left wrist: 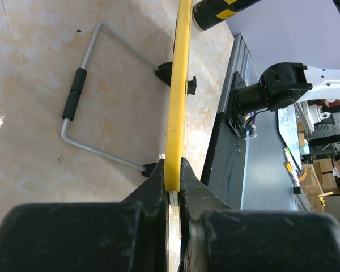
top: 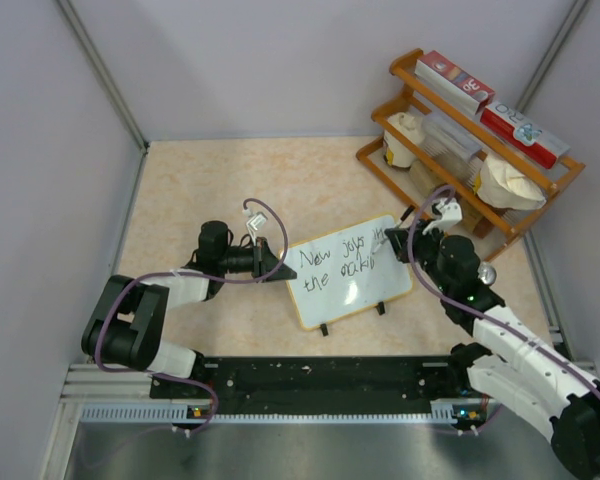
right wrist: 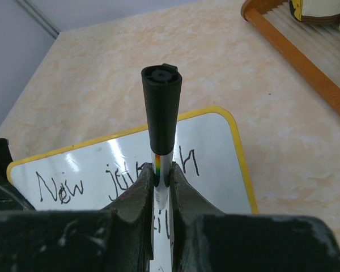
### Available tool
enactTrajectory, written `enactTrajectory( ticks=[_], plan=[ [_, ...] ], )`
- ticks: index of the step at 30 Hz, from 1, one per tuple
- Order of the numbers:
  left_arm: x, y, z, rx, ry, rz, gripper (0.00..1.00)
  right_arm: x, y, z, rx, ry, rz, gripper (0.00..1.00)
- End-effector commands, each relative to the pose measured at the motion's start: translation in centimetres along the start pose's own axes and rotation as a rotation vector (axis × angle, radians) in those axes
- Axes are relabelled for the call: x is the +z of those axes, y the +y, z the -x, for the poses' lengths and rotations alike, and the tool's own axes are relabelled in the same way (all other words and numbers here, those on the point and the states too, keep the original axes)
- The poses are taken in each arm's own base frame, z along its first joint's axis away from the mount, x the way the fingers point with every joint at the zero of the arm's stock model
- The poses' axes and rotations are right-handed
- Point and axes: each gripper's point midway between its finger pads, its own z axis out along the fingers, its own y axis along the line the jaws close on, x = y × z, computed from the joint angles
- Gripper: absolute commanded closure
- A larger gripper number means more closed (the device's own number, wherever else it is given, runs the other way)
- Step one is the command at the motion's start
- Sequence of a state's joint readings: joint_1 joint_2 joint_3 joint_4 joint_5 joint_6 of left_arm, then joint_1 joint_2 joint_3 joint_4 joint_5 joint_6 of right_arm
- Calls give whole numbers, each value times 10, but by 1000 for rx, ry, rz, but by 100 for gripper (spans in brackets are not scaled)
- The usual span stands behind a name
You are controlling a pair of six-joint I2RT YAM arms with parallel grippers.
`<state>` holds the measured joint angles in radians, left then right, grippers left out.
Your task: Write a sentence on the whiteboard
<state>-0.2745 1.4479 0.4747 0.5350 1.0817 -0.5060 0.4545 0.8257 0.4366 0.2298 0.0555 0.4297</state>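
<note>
Pale grey walls [top: 280, 60] rise behind and left of the wooden rack [top: 404, 66]; beneath it spreads a beige marbled table [top: 200, 180], evenly lit.

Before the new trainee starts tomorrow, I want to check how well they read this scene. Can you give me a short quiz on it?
1. True or false: the left gripper is shut on the edge of the whiteboard.
2. What does the right gripper hold? A) an eraser B) a marker C) a cup
3. Fill in: the first word written on the whiteboard is ____.
Key: 1 true; 2 B; 3 New.
</note>
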Motion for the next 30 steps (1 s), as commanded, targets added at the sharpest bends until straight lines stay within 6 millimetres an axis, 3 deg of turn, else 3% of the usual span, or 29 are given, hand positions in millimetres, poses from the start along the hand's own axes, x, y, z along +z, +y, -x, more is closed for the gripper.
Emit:
enactTrajectory(
  ticks=[1, 11, 20, 30],
  plan=[
    [3, 8, 8, 107, -21, 16, 100, -7, 10, 14, -12, -49, 62, 100],
    [2, 7, 8, 108, -22, 15, 100, -17, 9, 3, -85, -74, 106, 100],
    [3, 8, 8, 107, -20, 14, 100, -41, 20, 19, -146, -217, 178, 100],
    [3, 8, 8, 106, -20, 16, 100, -23, 21, 19, -128, -193, 162, 100]
  ],
)
